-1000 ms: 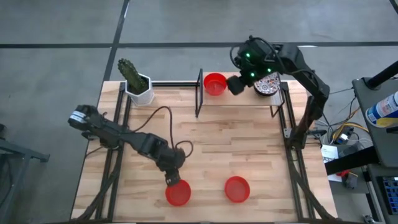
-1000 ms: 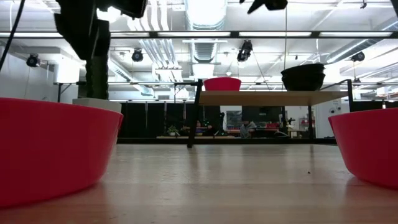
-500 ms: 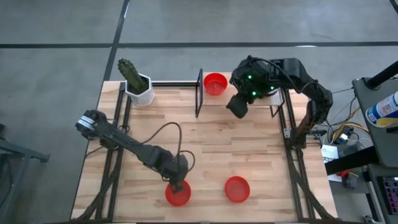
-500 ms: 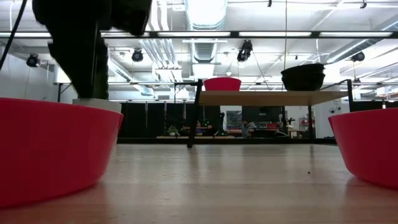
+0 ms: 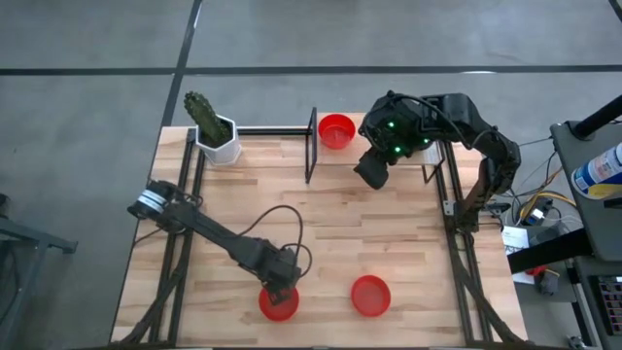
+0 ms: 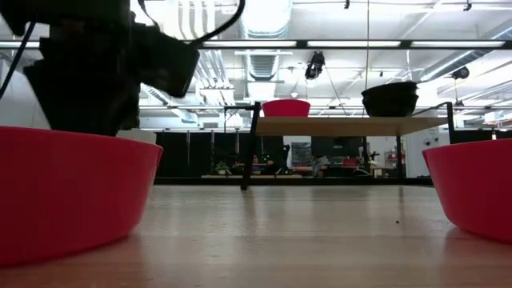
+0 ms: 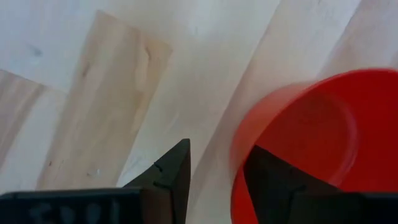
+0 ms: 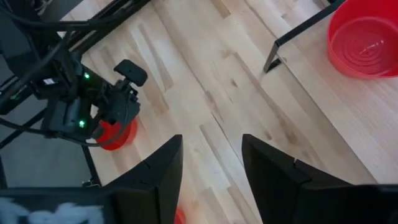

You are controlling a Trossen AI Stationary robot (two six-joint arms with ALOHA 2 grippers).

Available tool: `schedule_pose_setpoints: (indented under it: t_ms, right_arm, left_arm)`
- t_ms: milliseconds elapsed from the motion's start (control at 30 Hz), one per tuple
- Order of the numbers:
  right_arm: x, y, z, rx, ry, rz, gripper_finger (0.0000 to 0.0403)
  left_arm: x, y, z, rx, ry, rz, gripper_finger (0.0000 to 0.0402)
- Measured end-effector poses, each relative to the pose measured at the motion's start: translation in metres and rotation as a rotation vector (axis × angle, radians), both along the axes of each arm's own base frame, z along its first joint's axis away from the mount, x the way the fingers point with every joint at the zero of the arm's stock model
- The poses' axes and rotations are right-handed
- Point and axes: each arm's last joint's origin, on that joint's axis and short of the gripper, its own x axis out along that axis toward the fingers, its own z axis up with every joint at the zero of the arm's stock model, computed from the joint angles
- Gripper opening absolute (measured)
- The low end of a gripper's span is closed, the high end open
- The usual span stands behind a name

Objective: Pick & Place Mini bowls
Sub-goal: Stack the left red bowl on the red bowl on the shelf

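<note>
A plain red mini bowl (image 5: 279,304) sits on its base near the table's near edge. My left gripper (image 5: 281,286) is over it, open. In the left wrist view, my left gripper (image 7: 217,177) has one finger (image 7: 267,180) inside the bowl's rim (image 7: 239,155) and the other finger (image 7: 171,177) outside it. A second red bowl (image 5: 370,295) stands to its right. A third red bowl (image 5: 336,129) rests on the raised shelf (image 6: 344,126). My right gripper (image 5: 371,171) hovers open above the table, in front of the shelf. My right arm hides the patterned bowls in the high view.
A white pot with a green cactus (image 5: 212,126) stands at the far left corner. The shelf's black legs (image 5: 311,146) rise at the table's far side. A dark-looking bowl stack (image 6: 390,98) sits on the shelf's right part. Bare wood lies mid-table.
My left gripper has come down over the red bowl's rim. My right gripper has drawn back from above the shelf toward the table's middle and stayed open. No bowl has moved.
</note>
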Motion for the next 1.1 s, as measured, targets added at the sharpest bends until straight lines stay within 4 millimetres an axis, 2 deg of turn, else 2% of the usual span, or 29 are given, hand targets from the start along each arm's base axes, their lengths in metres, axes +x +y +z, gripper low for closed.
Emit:
schedule_pose_setpoints:
  t_ms: [133, 300, 433, 633, 733, 933, 1100]
  right_arm:
    - [0.000, 0.000, 0.000, 0.001, 0.002, -0.001, 0.0154]
    - [-0.001, 0.004, -0.001, 0.009, 0.015, 0.005, 0.0148]
    - [0.000, 0.008, -0.001, 0.009, 0.014, 0.019, 0.0141]
    - [0.001, 0.019, -0.001, -0.013, 0.020, -0.009, 0.0130]
    - [0.003, 0.026, -0.004, -0.052, 0.033, -0.006, 0.0126]
    - [0.018, 0.033, -0.023, -0.189, 0.097, -0.088, 0.0123]
    - [0.035, 0.033, -0.041, -0.248, 0.087, -0.117, 0.0123]
  left_arm:
    - [0.000, 0.001, -0.003, -0.027, 0.030, -0.020, 0.0114]
    - [-0.004, 0.008, 0.005, -0.017, 0.055, 0.007, 0.0018]
    - [-0.009, 0.021, 0.019, 0.015, 0.045, 0.065, 0.0004]
    - [-0.020, 0.048, 0.057, 0.064, -0.058, 0.206, 0.0002]
    - [-0.029, 0.065, 0.081, 0.100, -0.150, 0.332, 0.0001]
    - [-0.048, 0.103, 0.126, 0.240, -0.361, 0.667, 0.0001]
    - [-0.053, 0.127, 0.154, 0.387, -0.476, 0.764, 0.0001]
